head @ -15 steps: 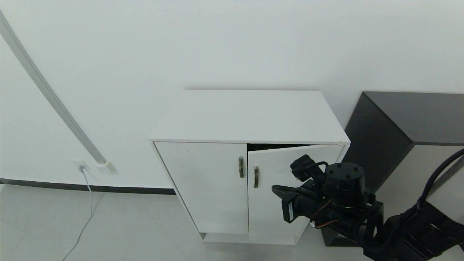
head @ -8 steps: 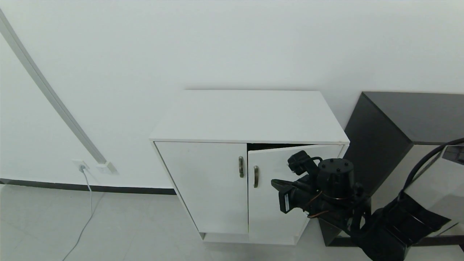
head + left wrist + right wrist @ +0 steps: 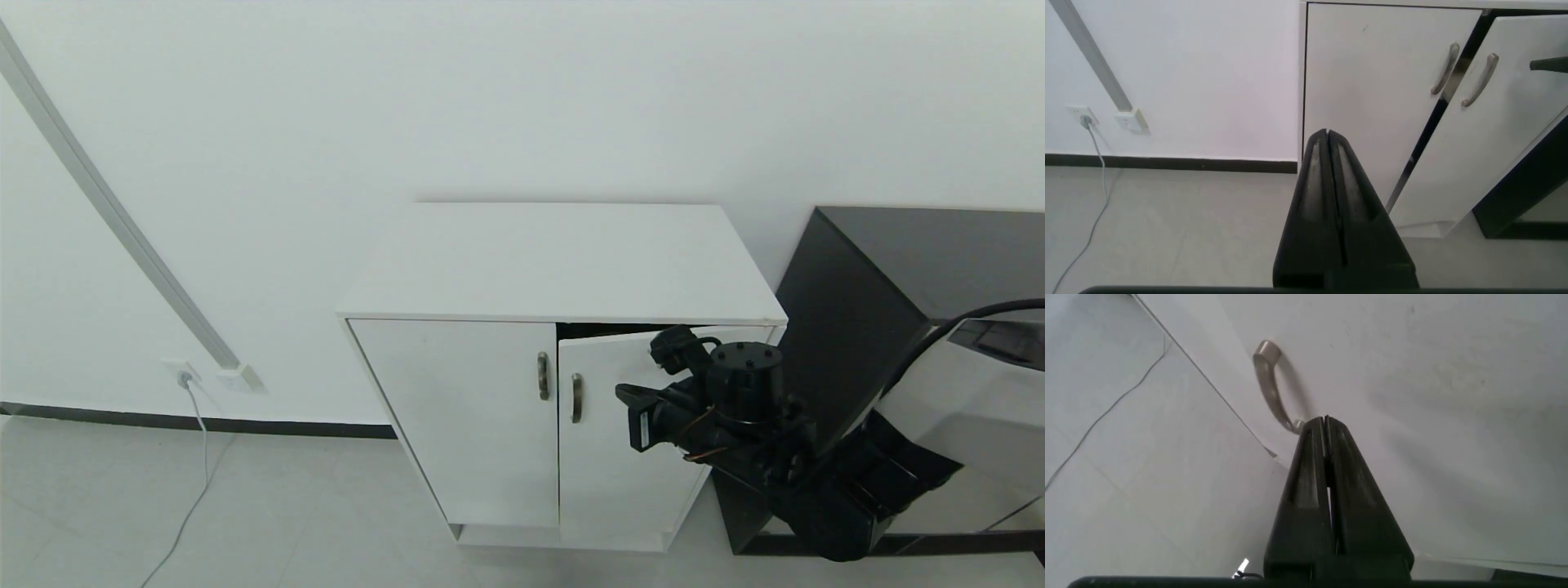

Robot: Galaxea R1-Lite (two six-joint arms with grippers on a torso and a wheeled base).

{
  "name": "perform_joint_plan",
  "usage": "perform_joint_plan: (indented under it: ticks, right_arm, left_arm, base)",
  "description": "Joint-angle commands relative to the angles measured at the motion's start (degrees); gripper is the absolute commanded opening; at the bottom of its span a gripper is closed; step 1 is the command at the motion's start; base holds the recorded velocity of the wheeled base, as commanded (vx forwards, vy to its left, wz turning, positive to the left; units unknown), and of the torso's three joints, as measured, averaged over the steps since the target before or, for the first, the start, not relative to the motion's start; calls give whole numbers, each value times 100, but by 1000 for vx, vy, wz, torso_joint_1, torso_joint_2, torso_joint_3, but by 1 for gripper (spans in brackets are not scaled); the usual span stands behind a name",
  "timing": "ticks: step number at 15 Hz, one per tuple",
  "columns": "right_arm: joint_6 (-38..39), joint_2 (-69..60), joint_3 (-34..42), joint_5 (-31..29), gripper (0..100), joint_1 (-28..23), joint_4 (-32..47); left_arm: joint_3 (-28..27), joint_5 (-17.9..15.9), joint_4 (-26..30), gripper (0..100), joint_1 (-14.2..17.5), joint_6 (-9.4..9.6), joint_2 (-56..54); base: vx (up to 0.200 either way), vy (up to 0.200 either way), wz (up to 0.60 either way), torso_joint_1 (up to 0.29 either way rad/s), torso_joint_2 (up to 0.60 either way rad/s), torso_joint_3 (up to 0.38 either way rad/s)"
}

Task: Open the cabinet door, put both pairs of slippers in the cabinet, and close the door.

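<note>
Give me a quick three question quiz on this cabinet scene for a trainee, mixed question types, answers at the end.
1. True or false: the right door of the cabinet stands slightly ajar.
2. Near the right door's handle, the right gripper is: A open; B shut on nothing; C shut on a slipper.
3. Fill in: the left gripper is ____.
Key: 1 true; 2 B; 3 shut.

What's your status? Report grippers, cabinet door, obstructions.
Left gripper shut, back from white cabinet. Right gripper shut, tip beside right door's handle. Right door slightly ajar, left door shut. Black cabinet close on hinge side.
</note>
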Motion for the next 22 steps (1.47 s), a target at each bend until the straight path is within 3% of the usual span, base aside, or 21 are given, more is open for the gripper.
perform_joint_plan:
  ticks: [1, 11, 22]
  right_arm:
    - [2, 105, -107, 4, 0, -74, -2]
    - [2, 422, -521, 12, 0, -505, 16]
    - [2, 527, -652, 12, 0, -628, 25]
  left_arm:
    - [0, 4, -6, 0, 2, -8, 7]
    - [0, 4, 2, 0, 2, 1, 7]
    - [0, 4, 2, 0, 2, 1, 7]
  base:
    - [0, 0, 0, 0, 0, 0]
    - [0, 0, 0, 0, 0, 0]
    - [0, 0, 0, 0, 0, 0]
